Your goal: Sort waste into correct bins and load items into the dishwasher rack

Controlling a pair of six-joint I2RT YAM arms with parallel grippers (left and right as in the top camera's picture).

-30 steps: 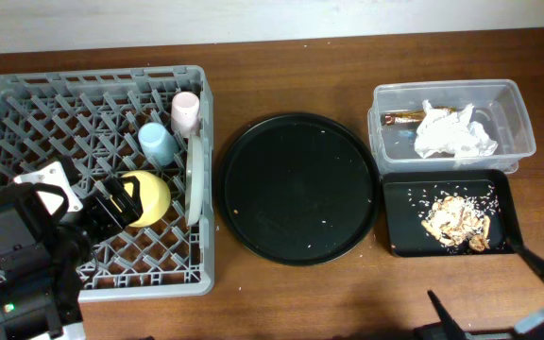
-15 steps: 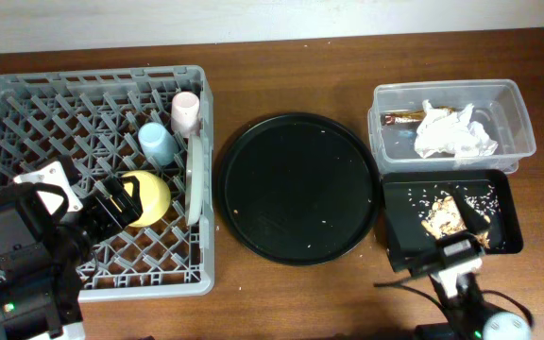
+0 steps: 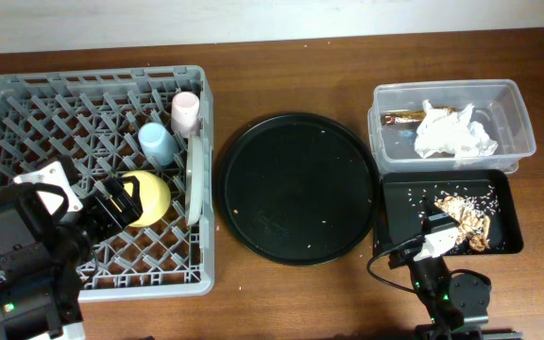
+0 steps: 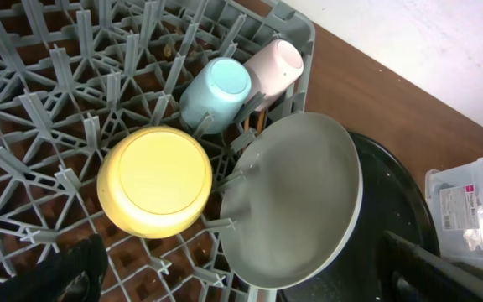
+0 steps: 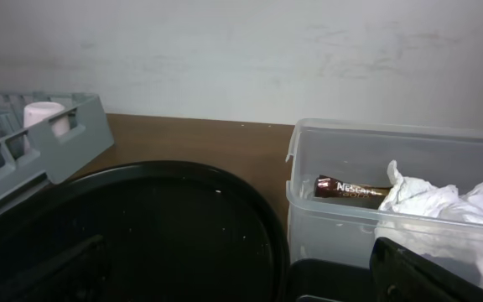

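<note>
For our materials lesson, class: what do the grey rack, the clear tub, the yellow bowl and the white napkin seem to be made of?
Grey rack: likely moulded plastic, matt; uniform colour, thin lattice ribs.
Clear tub: transparent plastic, glossy; contents show through its wall.
Yellow bowl: probably plastic or melamine, smooth with soft sheen.
White napkin: paper, matt, crumpled folds.

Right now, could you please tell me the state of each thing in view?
Yellow bowl, upside down in rack.
Plate, on edge in rack.
Blue cup, in rack.
Pink cup, in rack.
Clear tub, holds napkin, wrapper.
Black tray, holds food scraps.
Left gripper, open.
Right gripper, open.
</note>
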